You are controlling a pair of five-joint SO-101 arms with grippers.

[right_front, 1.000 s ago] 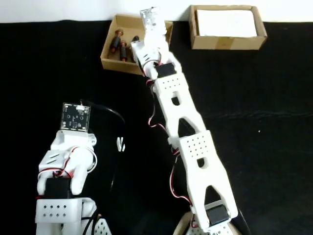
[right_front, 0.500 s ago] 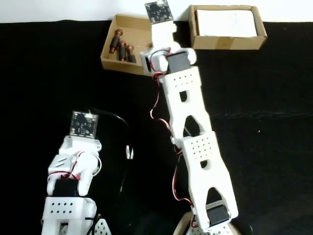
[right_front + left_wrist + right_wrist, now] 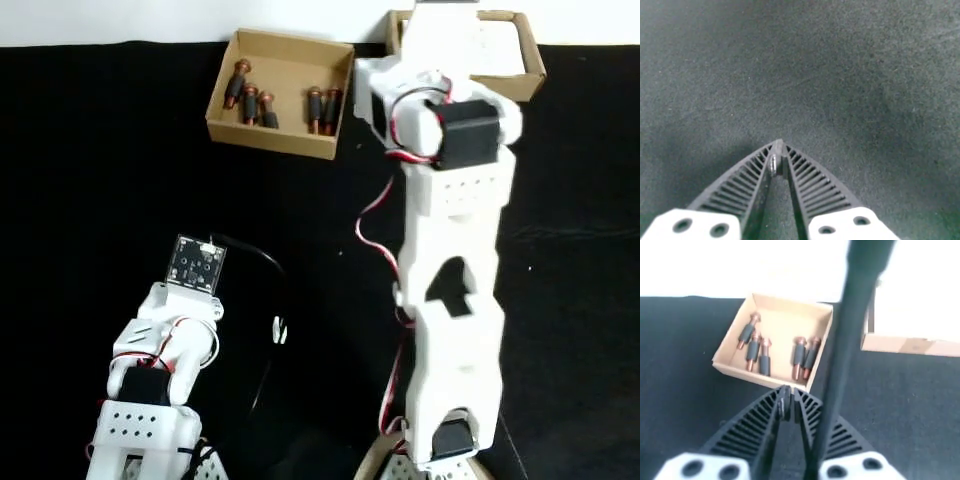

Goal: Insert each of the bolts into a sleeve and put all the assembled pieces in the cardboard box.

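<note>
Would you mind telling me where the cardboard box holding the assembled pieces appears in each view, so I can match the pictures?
High view: the cardboard box sits at the table's far edge, upper left of centre.
Right wrist view: the cardboard box lies just ahead of the right gripper, whose fingers are shut.
Left wrist view: black cloth ahead of the left gripper.
Shared landmark: the second box, with white contents, beside it.

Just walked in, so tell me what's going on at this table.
Two robot arms are on a bolt-and-sleeve job. Five assembled pieces lie in the cardboard box, three on one side and two on the other. Neither arm holds anything. The right hand is shut and empty above the table near that box, and the left hand is shut and empty over the black cloth.
</note>
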